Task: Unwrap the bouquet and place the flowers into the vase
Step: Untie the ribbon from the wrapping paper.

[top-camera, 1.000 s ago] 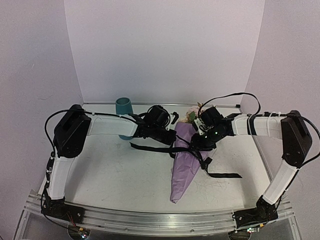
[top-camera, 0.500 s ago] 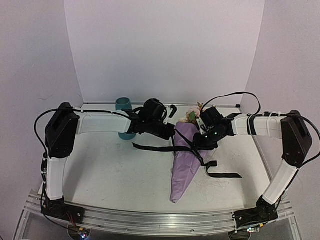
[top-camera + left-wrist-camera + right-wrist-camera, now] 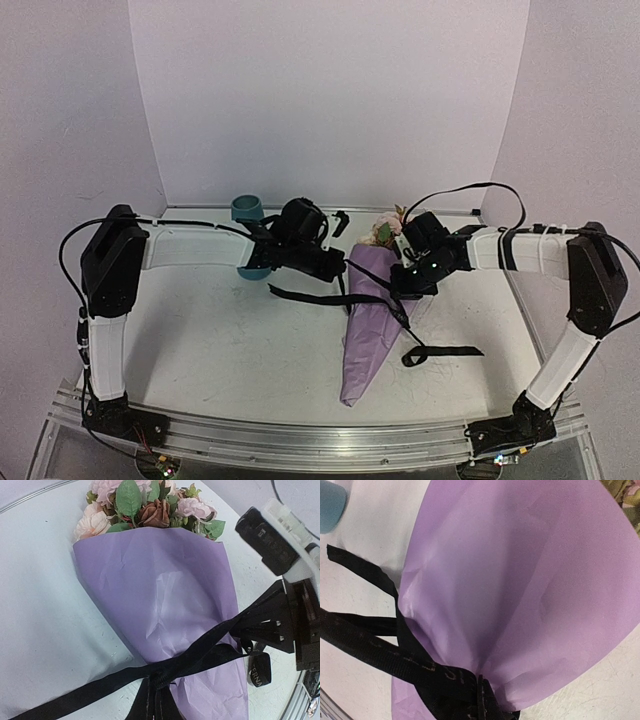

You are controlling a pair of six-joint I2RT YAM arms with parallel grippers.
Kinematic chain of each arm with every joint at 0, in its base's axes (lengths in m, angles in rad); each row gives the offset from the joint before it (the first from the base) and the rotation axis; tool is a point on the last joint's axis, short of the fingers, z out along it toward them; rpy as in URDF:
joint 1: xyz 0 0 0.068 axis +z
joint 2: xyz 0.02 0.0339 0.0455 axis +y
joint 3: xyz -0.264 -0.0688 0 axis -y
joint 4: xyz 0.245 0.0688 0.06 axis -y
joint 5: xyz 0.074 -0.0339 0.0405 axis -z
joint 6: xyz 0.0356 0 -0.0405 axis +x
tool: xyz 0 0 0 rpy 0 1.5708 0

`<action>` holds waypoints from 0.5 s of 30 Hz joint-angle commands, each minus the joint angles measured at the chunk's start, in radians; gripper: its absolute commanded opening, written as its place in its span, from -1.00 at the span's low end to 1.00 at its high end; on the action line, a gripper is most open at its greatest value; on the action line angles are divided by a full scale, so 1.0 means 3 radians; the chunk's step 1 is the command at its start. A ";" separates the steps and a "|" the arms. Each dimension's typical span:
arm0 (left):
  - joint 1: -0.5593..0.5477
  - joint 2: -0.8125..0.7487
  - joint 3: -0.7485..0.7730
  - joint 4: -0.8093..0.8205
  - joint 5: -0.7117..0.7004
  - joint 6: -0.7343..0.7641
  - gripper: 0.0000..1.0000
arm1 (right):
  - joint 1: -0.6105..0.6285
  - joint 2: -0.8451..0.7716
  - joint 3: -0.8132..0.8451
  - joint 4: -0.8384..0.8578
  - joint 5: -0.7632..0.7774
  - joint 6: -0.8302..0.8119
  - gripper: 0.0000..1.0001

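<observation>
Bare table (image 3: 200,350) lies open along the near edge and at 9 o'clock of the bouquet (image 3: 365,325). The bouquet's pointed tip is nearest, and its long axis runs from 6 to 12 o'clock. Its lilac paper cone is cinched mid-length by a black ribbon (image 3: 310,297). The left gripper (image 3: 338,268) and right gripper (image 3: 262,625) are both clamped on that ribbon, flanking the cone. Pink, cream and rust roses (image 3: 155,510) crown the far end. The teal vase (image 3: 247,209) stands upright at 11 o'clock.
</observation>
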 commanded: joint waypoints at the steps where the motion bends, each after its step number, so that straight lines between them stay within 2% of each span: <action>1: 0.0017 -0.0198 -0.0097 0.0043 0.0020 0.0041 -1.00 | 0.0013 -0.0301 0.0234 -0.0192 0.0051 -0.0015 -1.00; 6: 0.0012 -0.0237 -0.0240 0.0043 0.0083 0.0032 -1.00 | 0.0013 -0.0318 0.0701 -0.0232 -0.0132 -0.0045 -1.00; 11: 0.0010 -0.0286 -0.0364 0.0042 0.0090 0.0022 -0.99 | 0.0026 -0.0179 0.1270 -0.0213 -0.0558 -0.0061 -1.00; 15: -0.0010 -0.0356 -0.0446 0.0044 0.0076 0.0026 -0.83 | 0.0044 -0.0039 0.1614 -0.0213 -0.0852 -0.0052 -0.96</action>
